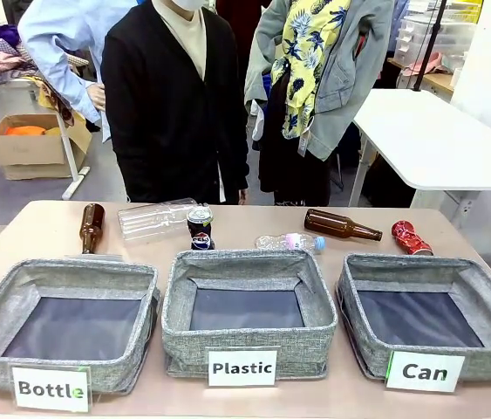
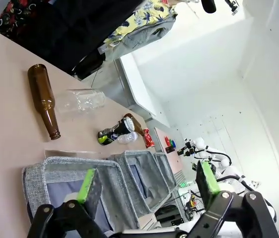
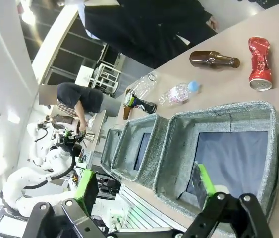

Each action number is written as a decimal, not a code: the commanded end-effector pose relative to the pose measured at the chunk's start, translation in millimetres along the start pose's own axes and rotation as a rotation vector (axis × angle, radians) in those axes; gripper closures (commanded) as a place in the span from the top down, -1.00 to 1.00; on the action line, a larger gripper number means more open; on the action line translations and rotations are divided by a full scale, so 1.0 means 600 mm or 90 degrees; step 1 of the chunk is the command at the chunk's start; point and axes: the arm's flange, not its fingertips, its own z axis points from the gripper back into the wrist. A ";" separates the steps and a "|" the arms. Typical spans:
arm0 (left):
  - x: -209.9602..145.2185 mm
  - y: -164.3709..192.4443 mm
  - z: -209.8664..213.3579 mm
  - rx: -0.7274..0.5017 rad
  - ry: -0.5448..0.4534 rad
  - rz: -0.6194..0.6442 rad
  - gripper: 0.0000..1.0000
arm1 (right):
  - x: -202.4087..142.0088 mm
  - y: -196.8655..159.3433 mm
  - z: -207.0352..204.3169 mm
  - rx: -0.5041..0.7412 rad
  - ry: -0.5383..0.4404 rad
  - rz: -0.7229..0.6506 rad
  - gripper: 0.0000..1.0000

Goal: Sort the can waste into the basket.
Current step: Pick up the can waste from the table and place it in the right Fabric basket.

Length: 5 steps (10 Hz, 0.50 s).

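Sorting has not begun: left hand [image 2: 146,178] and right hand [image 3: 145,179] both gape wide, empty. The red can [image 1: 411,237] lies just behind the Can basket [image 1: 406,264], the black can [image 1: 200,229] well to its left (upright), so a reach for the nearer one looks next. Two cans, two brown bottles [image 1: 341,226], two clear bottles [image 1: 153,217], three baskets

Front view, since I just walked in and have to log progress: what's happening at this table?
Nothing is being handled right now. The black Pepsi can stands upright behind the Plastic basket, and the crushed red can lies behind the Can basket; neither is in it yet. Both the left gripper and the right gripper are open and hold nothing. A person stands at the far side, touching nothing on the table.
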 end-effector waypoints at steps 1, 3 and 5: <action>0.003 0.002 -0.001 -0.010 -0.004 -0.009 1.00 | 0.004 -0.002 -0.003 0.012 -0.012 0.019 1.00; 0.003 0.002 -0.001 -0.010 -0.004 -0.009 1.00 | 0.000 0.000 -0.001 0.001 -0.001 0.000 1.00; 0.003 0.002 -0.001 -0.010 -0.004 -0.009 1.00 | 0.039 0.051 -0.063 -0.116 0.049 0.038 1.00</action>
